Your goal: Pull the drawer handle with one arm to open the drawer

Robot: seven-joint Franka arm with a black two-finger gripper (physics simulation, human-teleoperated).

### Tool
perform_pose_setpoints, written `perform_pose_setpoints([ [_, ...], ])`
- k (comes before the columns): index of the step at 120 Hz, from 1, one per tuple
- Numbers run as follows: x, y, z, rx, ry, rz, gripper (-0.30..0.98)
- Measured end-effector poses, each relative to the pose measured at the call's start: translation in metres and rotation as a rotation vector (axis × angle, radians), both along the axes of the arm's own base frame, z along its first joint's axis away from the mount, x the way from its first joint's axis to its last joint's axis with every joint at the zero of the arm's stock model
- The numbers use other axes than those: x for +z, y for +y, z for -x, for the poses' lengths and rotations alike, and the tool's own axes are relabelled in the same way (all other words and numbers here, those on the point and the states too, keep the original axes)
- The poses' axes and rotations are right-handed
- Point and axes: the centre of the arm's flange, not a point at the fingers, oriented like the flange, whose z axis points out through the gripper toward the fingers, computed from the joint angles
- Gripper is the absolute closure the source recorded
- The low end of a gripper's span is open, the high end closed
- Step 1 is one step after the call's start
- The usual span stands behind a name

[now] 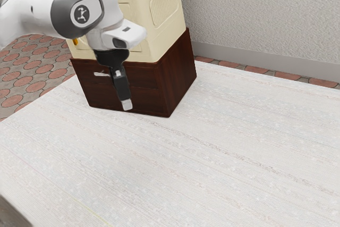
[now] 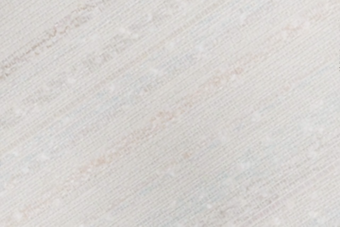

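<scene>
Spreading pale — streaked tabletop point(image 1: 186, 174), wall point(image 1: 265, 19), paving point(image 1: 32, 73)

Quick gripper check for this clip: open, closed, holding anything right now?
Gripper: open or closed cannot be told from this side; it points down in front of the dark wooden drawer unit.

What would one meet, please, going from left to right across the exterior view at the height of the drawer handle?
Brick paving, drawer handle, gripper, the cabinet's dark side, tabletop, a strip of paving, grey skirting.
</scene>
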Motion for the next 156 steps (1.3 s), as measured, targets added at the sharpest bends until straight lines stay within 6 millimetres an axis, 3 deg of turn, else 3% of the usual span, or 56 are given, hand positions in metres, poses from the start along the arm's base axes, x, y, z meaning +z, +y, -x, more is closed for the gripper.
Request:
perform_pose_setpoints([
  [28,0.000,0.012,-0.003,-0.163,-0.019,0.006,0.00],
  [49,-0.027,0.037,-0.018,-0.228,-0.004,0.017,0.00],
  [82,-0.039,0.042,-0.032,-0.354,-0.033,0.011,0.00],
  [112,-0.047,0.091,-0.027,-0.414,-0.043,0.031,0.00],
  [136,-0.069,0.102,-0.042,-0.503,-0.053,0.041,0.00],
  [156,-0.069,0.110,-0.049,-0.560,-0.101,0.009,0.00],
])
